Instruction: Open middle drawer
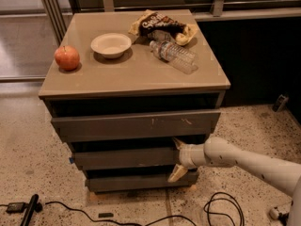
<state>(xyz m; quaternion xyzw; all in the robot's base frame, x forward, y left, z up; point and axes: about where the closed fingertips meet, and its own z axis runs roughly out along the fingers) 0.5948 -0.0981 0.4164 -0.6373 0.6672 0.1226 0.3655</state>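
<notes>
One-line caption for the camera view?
Open gripper straddling the right end of the middle drawer, below the scratched top drawer.

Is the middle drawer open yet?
Shut, or nearly: the middle drawer shows no inside and its front sits behind the top drawer. The gripper is at its right end.

**Soft light from above, black gaps between drawers**

Even, warm light falls from above on the flat beige cabinet top (pixel 141 76). The round red apple (pixel 67 58) and the shallow white bowl (pixel 111 44) cast short, soft shadows there. The cream two-finger gripper (pixel 178 158), fingers spread at the right end of the grey-brown middle drawer (pixel 122 158), looks bright against the shaded front.
</notes>
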